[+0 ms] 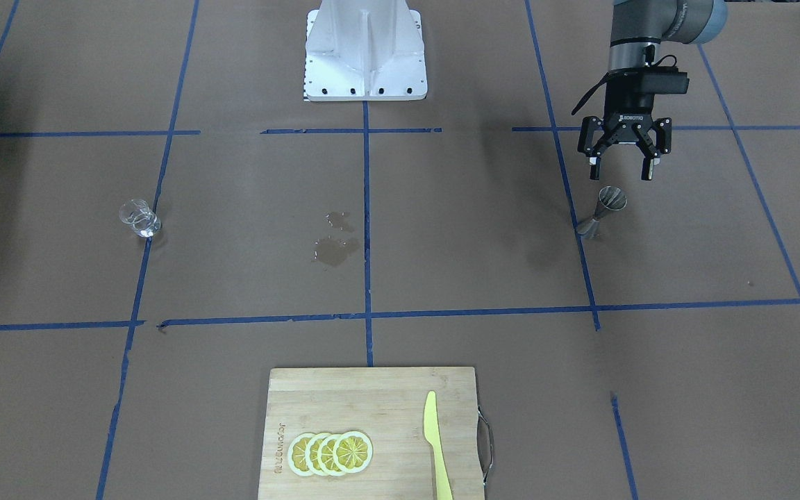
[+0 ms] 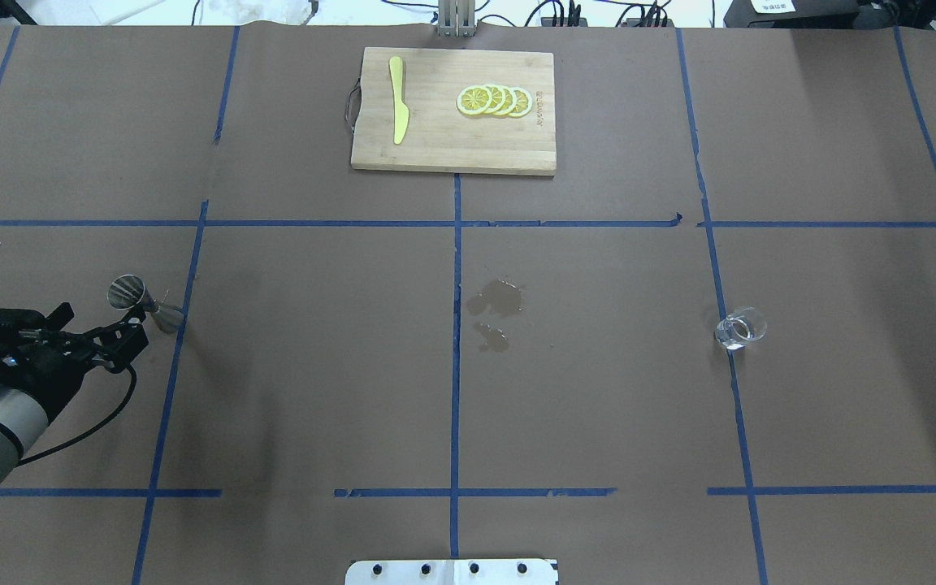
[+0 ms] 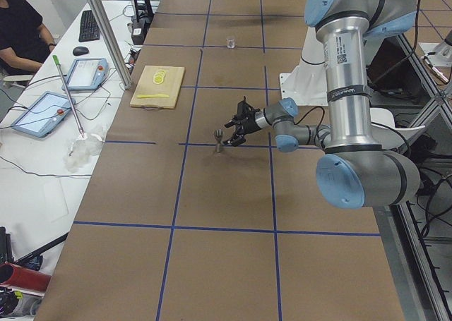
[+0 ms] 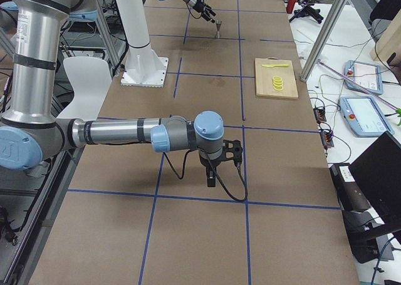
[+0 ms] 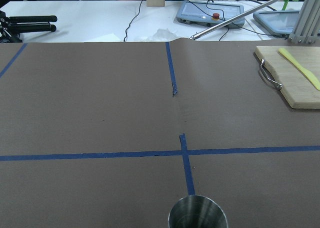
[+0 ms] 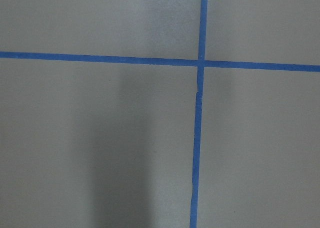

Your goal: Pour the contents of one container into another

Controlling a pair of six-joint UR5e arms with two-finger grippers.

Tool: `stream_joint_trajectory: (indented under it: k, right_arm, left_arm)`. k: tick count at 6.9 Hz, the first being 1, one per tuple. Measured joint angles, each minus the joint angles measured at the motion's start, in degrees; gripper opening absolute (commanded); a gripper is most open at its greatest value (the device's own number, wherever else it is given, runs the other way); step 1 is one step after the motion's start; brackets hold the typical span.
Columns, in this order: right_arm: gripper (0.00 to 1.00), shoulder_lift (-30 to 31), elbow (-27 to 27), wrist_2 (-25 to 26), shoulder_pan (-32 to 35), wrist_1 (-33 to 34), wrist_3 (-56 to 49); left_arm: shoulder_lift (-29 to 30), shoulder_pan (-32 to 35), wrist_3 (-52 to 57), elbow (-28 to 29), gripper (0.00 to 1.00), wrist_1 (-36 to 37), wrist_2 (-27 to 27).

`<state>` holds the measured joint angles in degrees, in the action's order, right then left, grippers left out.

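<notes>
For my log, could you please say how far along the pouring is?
No pour looks done: the glass cup stands far from the jigger, though a wet patch marks mid-table. In hand: the left gripper, jaws open, beside the jigger. Left: grasping, bringing together, pouring.

Your counter (image 1: 483,229) is wrapped in brown paper and gridded with blue tape lines (image 1: 367,208). 2 wet patches (image 1: 336,250) darken the middle, just beside the centre line. The glass cup (image 1: 139,217) stands at one tape line and the jigger (image 1: 603,210) by another, well apart. The wooden cutting board (image 1: 372,403) lies at your edge, the white base plate (image 1: 365,59) at the robot's.
</notes>
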<state>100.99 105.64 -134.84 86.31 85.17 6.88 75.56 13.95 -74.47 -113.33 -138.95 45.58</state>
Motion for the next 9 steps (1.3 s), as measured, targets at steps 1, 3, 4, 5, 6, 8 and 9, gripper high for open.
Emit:
stream_joint_trajectory:
  k: [1, 3, 4, 5, 6, 8, 9]
  right_arm:
    - [1.0, 0.0, 0.0, 0.0, 0.0, 0.0, 0.0]
    - [1.0, 0.0, -0.1, 0.0, -0.1, 0.0, 0.0]
    - [1.0, 0.0, -0.1, 0.0, -0.1, -0.1, -0.1]
    - [1.0, 0.0, -0.1, 0.0, 0.0, -0.1, -0.1]
    - [1.0, 0.0, -0.1, 0.0, 0.0, -0.1, 0.0]
    - [1.0, -0.1, 0.0, 0.0, 0.0, -0.1, -0.1]
    - [1.0, -0.1, 0.0, 0.1, 0.0, -0.1, -0.1]
  left_arm:
    - [0.9, -0.8, -0.2, 1.3, 0.99, 0.0, -2.8]
    - [3.3, -2.4, -0.2, 4.9, 0.99, -0.2, -8.8]
    - [4.2, -2.8, -0.2, 6.2, 0.99, -0.2, -10.7]
    - [5.1, -3.2, -0.5, 7.2, 0.99, -0.4, -11.9]
    - [6.3, -3.4, -1.4, 8.9, 0.99, -0.6, -12.6]
    - [8.2, -3.5, -3.0, 11.6, 0.99, -0.7, -13.9]
    - [8.7, -3.5, -3.3, 12.8, 0.99, -1.1, -15.0]
